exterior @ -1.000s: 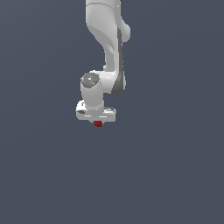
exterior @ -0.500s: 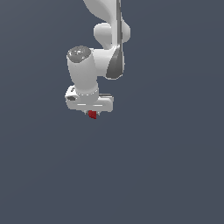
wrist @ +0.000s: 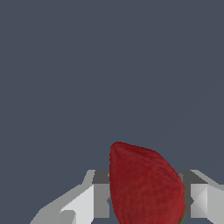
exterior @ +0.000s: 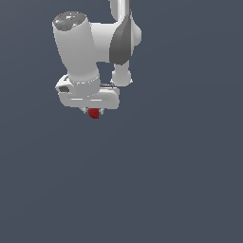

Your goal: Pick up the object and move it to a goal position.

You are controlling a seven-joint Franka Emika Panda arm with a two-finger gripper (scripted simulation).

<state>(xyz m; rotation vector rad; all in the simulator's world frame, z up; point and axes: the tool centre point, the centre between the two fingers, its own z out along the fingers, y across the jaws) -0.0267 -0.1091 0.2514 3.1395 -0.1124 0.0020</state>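
The object (exterior: 94, 113) is a small dark red lump that shows just under my white gripper (exterior: 93, 112) in the exterior view, high in the air against the plain grey ground. In the wrist view the object (wrist: 144, 183) fills the gap between the two grey-white fingers (wrist: 98, 199), which press on its sides. The gripper is shut on it. The fingertips are mostly hidden behind the hand in the exterior view.
The white arm (exterior: 78, 47) reaches down from the top of the exterior view. Around it is only a flat dark grey surface, with no other object in view.
The arm has lifted the gripper and the red object and carried them towards the exterior view's left and nearer to the camera. The grip has stayed shut.
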